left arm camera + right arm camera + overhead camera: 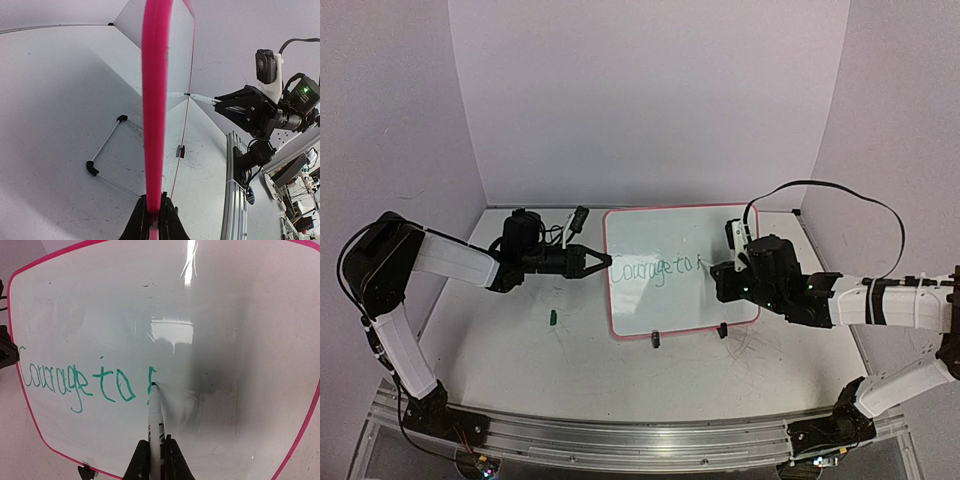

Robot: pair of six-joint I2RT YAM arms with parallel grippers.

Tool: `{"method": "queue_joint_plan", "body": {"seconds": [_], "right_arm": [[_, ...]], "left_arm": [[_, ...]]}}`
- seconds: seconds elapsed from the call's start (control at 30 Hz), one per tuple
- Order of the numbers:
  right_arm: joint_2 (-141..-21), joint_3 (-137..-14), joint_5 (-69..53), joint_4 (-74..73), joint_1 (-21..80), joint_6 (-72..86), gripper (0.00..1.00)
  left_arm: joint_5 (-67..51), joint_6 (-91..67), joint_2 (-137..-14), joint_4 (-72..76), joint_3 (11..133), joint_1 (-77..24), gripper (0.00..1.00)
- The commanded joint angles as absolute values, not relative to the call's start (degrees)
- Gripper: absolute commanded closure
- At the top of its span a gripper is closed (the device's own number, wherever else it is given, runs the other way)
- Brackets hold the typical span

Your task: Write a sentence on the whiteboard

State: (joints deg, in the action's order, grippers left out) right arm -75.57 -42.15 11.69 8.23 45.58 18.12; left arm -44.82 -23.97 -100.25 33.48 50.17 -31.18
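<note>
Overhead view plus two wrist close-ups.
All share the whiteboard [670, 235]: top from the near edge, left wrist edge-on, right wrist face-on.

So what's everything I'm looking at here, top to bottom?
whiteboard: one, white with a pink frame, standing mid-table
sentence: one unfinished line, green, reads "Courage to" plus a started stroke, on the board's left part
marker: one, white barrel with green ink, tip on the board
small green piece: one, on the table left of the board; possibly a cap
clips: two, black, at the board's bottom edge
wire stand: one, thin with black ends, behind the board
table: one, white and scratched
rail: one, silver, at the near edge
left gripper: one, black, shut on the board's left edge
right gripper: one, black, shut on the marker
</note>
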Motion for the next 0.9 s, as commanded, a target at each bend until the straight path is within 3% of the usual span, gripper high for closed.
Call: {"method": "queue_joint_plan", "body": {"seconds": [0.0,0.87], "right_arm": [[-75.15,-43.37,16.09,8.89,45.19,18.93,1.0],[-73.25,-39.53,11.31,6.47,45.26,20.13,1.0]], "left_arm": [[-42.92,-22.85,-100.62,33.17,51.02,-31.64,1.0],[-42.8,-22.76,-100.8,33.19,51.16,-31.68,1.0]]}}
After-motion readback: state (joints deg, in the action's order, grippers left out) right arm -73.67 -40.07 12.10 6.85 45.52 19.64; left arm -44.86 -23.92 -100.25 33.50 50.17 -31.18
